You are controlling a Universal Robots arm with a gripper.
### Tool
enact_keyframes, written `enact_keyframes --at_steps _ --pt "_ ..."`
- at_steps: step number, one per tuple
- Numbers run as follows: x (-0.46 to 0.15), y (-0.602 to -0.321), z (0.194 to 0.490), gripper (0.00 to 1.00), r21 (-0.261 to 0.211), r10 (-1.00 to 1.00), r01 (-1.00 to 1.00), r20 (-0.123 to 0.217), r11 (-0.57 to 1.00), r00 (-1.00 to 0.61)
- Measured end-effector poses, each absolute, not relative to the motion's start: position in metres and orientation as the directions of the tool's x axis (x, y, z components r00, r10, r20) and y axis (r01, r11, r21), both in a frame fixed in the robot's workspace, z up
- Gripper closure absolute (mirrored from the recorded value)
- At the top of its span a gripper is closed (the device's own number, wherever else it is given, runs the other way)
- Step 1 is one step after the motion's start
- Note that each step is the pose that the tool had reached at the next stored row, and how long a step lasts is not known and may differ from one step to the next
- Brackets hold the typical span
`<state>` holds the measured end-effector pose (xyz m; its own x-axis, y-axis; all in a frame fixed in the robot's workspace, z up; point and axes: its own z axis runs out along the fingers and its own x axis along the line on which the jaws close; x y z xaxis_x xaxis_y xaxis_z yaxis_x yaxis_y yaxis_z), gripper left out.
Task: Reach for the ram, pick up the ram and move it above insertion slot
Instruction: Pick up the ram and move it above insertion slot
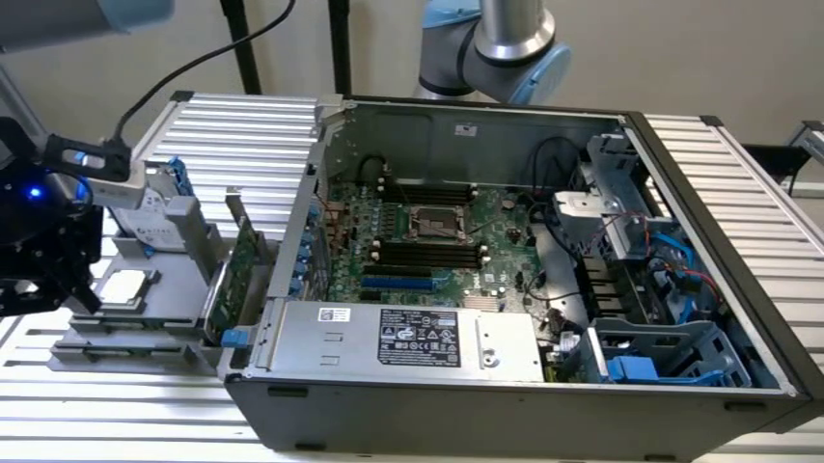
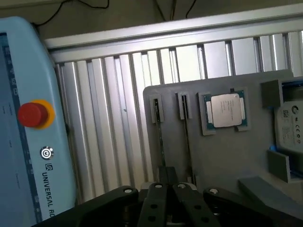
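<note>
My gripper (image 2: 166, 185) hangs over the grey holder tray (image 2: 213, 156), its black fingers shut together with nothing visible between them. Two narrow slots in the tray each hold a thin dark strip seen edge-on; I take the one (image 2: 161, 139) just beyond my fingertips for the ram, with a second strip (image 2: 188, 139) beside it. In the exterior view the gripper (image 1: 52, 289) is at the far left above the tray (image 1: 123, 349). The black memory slots (image 1: 425, 253) lie on the motherboard inside the open computer case (image 1: 515, 386), well to the exterior view's right of the gripper.
A processor chip (image 2: 226, 109) and a hard drive (image 2: 289, 127) sit on the tray. A tall green expansion card (image 1: 232, 280) stands between the tray and the case wall. A blue teach pendant (image 2: 28, 156) with a red button lies on the ribbed aluminium table (image 2: 109, 118).
</note>
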<state>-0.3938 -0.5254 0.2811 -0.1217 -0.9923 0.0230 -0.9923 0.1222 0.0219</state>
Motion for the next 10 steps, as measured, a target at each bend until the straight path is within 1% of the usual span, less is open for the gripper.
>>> enact_keyframes --at_steps 6,10 --pt "-0.3937 -0.5254 0.28 0.89 0.018 -0.999 -0.999 0.015 0.038 -0.038" --pt "-0.3876 -0.5254 0.2796 0.89 0.022 -1.0 -1.0 0.01 0.022 -0.022"
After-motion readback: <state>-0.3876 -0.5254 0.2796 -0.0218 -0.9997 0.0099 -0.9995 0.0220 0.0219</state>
